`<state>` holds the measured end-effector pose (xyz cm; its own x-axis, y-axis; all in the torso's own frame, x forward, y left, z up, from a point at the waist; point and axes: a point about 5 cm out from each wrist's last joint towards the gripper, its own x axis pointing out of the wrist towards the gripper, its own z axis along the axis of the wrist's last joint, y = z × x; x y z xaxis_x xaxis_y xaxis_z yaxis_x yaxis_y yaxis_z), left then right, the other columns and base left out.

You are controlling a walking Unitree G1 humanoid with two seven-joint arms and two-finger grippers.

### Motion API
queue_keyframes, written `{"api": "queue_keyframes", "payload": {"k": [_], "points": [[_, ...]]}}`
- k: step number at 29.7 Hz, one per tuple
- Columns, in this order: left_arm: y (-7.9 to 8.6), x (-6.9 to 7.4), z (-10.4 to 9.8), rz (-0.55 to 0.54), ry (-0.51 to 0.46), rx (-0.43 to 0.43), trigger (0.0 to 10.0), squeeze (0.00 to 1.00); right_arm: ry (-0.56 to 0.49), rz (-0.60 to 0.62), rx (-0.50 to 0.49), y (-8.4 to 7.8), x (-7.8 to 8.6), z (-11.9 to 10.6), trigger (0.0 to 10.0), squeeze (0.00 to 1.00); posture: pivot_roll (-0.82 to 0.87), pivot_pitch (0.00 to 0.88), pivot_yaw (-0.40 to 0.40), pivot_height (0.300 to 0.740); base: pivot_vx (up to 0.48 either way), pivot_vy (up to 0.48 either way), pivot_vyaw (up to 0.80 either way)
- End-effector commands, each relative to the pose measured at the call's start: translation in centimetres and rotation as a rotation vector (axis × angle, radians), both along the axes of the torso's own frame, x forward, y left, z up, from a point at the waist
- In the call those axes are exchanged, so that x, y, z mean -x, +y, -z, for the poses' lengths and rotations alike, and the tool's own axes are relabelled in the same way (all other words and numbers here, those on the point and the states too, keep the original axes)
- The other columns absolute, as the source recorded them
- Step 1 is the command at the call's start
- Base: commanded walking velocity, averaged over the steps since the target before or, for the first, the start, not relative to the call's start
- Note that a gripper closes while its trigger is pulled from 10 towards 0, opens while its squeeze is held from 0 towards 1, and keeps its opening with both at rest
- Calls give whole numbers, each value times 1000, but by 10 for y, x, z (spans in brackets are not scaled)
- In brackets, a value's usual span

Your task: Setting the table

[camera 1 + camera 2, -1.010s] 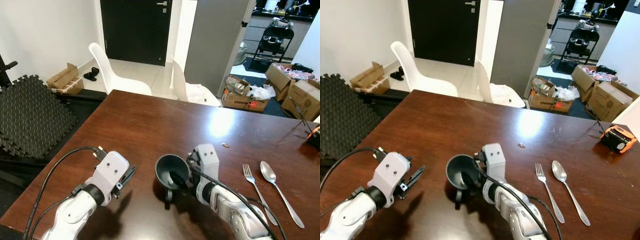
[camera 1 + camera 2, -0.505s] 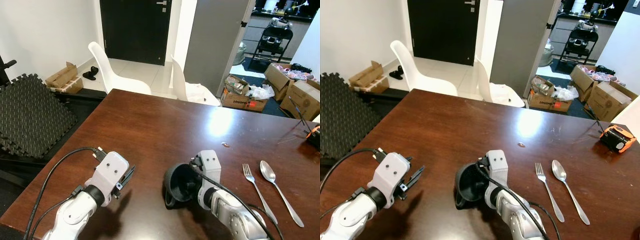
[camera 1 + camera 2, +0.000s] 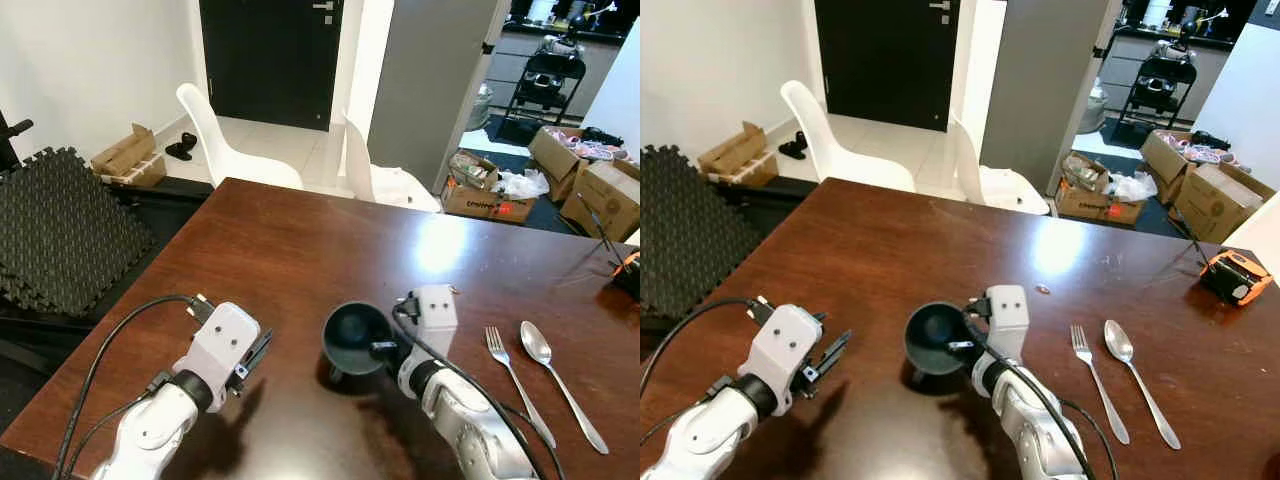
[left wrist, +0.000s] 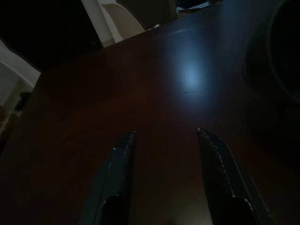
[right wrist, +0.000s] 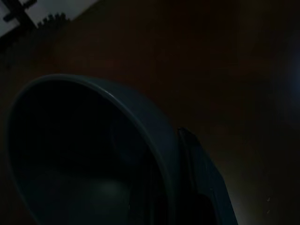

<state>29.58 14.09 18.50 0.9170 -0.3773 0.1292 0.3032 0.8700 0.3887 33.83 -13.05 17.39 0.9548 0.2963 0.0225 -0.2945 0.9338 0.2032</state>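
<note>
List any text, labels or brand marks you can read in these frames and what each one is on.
None can be read for certain.
Cardboard box past the table's far edge: red print on its side, too blurred to read.
Cardboard boxes at far right: no legible marks.
Dark bowl in the right gripper, fork, spoon: no lettering visible.

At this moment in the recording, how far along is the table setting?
Done: a fork and spoon lie side by side on the table, on the robot's right. In hand: the right gripper holds a dark bowl by its rim, left of the fork. The left gripper hovers open over bare wood. Left: releasing the bowl; no plate or cup is visible yet.
</note>
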Motion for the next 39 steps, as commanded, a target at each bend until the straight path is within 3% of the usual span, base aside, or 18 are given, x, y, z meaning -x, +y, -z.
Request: {"api": "queue_keyframes", "payload": {"k": [1,3,4,8,13,19,39], "points": [[14,-1,12,-124,68,95,10000,0,-100,72,-52,-8,5,-12,4784,0,60,132,33,740,0,0,0],[18,0,15,-149,82,122,10000,0,-123,85,-57,-8,7,-15,4784,0,59,132,34,740,0,0,0],[24,3,19,-184,101,147,10000,0,-148,101,-60,-7,10,-17,10000,0,58,132,35,740,0,0,0],[37,14,28,-246,138,202,10000,0,-171,122,-63,0,23,-12,10000,0,66,134,32,740,0,0,0],[40,22,33,-260,151,203,10000,0,-172,130,-76,11,33,-5,10000,0,68,131,31,740,0,0,0],[39,22,34,-269,153,202,10000,0,-194,121,-72,18,33,-6,10000,0,71,118,29,740,-153,0,0],[41,19,31,-281,146,201,10000,0,-219,128,-60,17,31,-9,10000,0,72,115,28,740,-322,0,0]]}}
